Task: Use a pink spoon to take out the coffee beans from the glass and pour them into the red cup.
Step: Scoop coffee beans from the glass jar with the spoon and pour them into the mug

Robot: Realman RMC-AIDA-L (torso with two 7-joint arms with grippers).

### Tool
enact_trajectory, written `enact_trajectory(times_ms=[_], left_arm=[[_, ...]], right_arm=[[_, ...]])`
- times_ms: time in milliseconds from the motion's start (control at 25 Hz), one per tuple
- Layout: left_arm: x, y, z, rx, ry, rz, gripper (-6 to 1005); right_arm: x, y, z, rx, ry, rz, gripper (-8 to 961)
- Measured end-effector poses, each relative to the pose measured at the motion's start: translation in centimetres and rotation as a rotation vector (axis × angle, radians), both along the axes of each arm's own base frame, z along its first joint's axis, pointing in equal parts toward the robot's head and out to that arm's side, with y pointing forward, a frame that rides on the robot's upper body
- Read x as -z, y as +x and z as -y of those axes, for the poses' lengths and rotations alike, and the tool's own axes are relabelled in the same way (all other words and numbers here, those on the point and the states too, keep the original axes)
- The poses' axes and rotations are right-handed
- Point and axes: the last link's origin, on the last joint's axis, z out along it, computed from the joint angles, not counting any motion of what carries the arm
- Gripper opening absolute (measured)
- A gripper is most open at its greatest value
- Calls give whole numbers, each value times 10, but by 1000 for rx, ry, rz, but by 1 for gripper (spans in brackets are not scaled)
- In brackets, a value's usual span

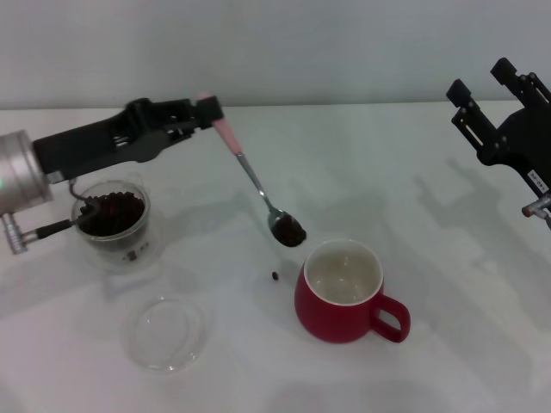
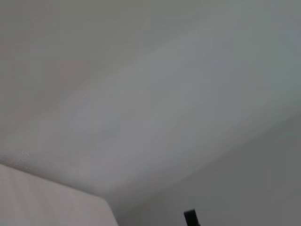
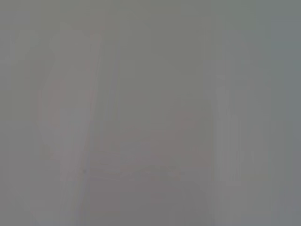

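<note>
Transfer step: left gripper [image 1: 209, 113] jaws clenched on pink spoon [image 1: 258, 189], loaded with coffee beans [image 1: 288, 231]; next, move bowl beyond jaws over red cup [image 1: 343, 292], tip. Right gripper [image 1: 482, 99] parked, released.

The red cup [image 1: 337, 303] is showing a glossy glaze, white inside. The pink spoon [image 1: 258, 191] is gleaming as polished metal below a matt pink handle. The glass [image 1: 114, 225] and a flat dish [image 1: 168, 332] are looking clear and smooth.
</note>
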Motion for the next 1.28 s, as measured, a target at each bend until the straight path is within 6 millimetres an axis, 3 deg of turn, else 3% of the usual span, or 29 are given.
enact_trajectory(times_ms=[520, 1280], left_arm=[[13, 16, -17, 43, 2, -123, 127], [45, 53, -33, 237, 64, -364, 126]], right_arm=[[5, 4, 15, 5, -12, -32, 685], [9, 2, 18, 4, -25, -51, 686]])
